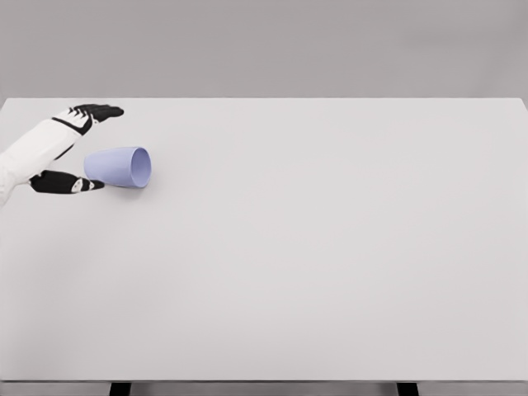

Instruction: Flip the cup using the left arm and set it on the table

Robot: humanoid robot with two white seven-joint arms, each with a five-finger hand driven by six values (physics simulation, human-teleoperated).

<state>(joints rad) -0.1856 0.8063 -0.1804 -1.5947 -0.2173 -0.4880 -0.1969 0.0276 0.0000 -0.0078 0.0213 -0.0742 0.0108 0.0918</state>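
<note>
One cup (120, 167) lies on the tabletop (313, 247), and it is the only object there. It is pale lavender and rests on its side, with its open mouth turned to the right and its base turned to the left, toward the arm. It sits close to the tabletop's left edge and in the far half of the surface.

One arm is in view, the white left one, coming in from the left edge. Its left hand (76, 148) is spread wide around the cup's base end: the dark fingers (101, 110) reach out beyond the cup on its far side, clear of it, while the thumb (68, 183) lies low on the near side, its tip just beside the cup's base. Whether the thumb touches the cup cannot be told. The hand holds nothing.
</note>
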